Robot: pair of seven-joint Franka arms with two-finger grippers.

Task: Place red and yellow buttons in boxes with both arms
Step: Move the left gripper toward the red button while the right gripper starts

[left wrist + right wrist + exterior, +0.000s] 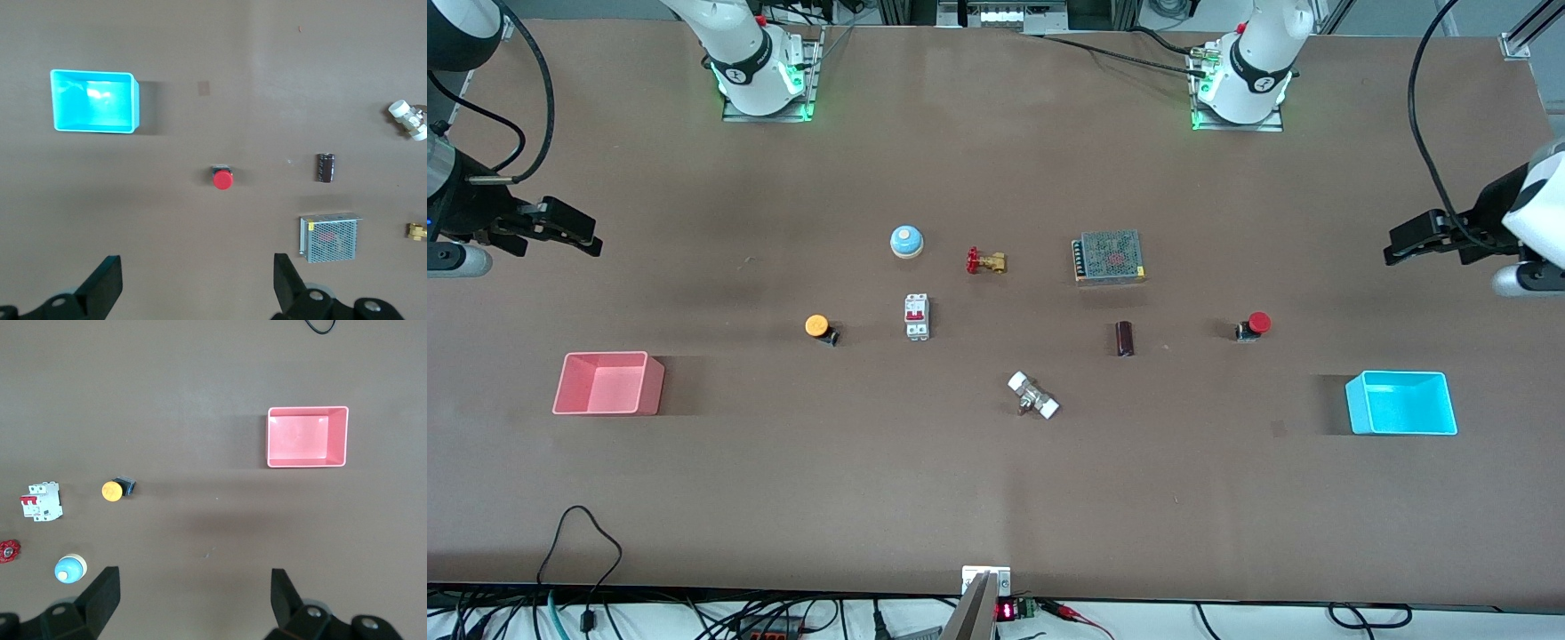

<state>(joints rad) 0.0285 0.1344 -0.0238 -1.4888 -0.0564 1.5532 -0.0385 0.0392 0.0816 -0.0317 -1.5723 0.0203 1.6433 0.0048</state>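
The red button (1256, 324) stands upright on the table toward the left arm's end; it also shows in the left wrist view (222, 179). The yellow button (818, 327) lies toward the right arm's end and shows in the right wrist view (115, 489). The cyan box (1400, 433) sits nearer the front camera than the red button, and the pink box (605, 412) nearer than the yellow one. Both boxes hold nothing. My left gripper (1394, 252) (198, 267) and right gripper (590, 240) (193, 577) hang open and empty, high over the table's two ends.
Between the buttons lie a blue bell (906, 241), a brass valve with red handle (985, 261), a white circuit breaker (917, 316), a mesh power supply (1110, 257), a dark cylinder (1125, 339) and a white-capped metal fitting (1033, 396).
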